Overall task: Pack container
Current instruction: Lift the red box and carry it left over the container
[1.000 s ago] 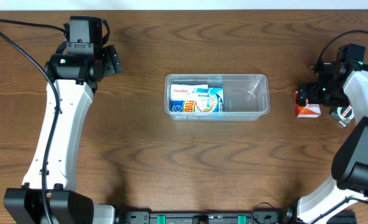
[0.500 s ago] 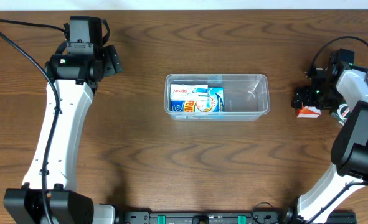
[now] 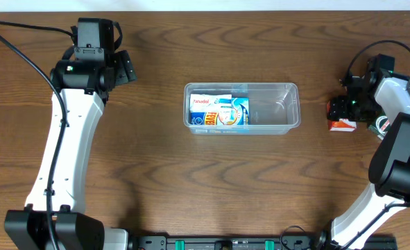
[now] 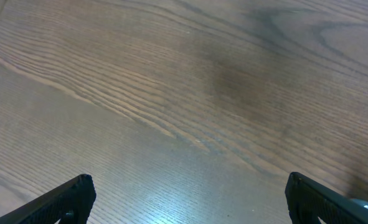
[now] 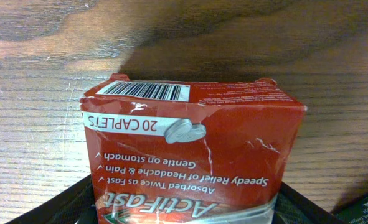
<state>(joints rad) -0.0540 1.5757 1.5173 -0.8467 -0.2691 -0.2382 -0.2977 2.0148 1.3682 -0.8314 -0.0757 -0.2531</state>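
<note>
The wooden table (image 3: 191,180) is being shared by two arms. The left arm (image 3: 69,139) is being kept at the far left corner, well apart from everything, probably so that the middle is being left free. The right arm (image 3: 399,139) is being bent in at the right edge.

The container (image 3: 260,85) is being left at the table's centre, mouth upward, its long axis running left to right across the overhead view. Its left half is being filled by blue and white boxes (image 3: 218,111). Its right half is being shown bare, so room is judged to be waiting there.

The red box (image 5: 190,143) is being flanked by the right gripper (image 3: 345,110) well to the right of the container, seemingly for a pick-up. In the wrist view its length is being pointed away from the gripper, the barcode (image 5: 143,91) end farthest off. The fingers are being shown just beside its sides; whether it is being squeezed cannot be told.

The left gripper (image 4: 187,196) is being held spread wide over bare wood, grasping nothing.
</note>
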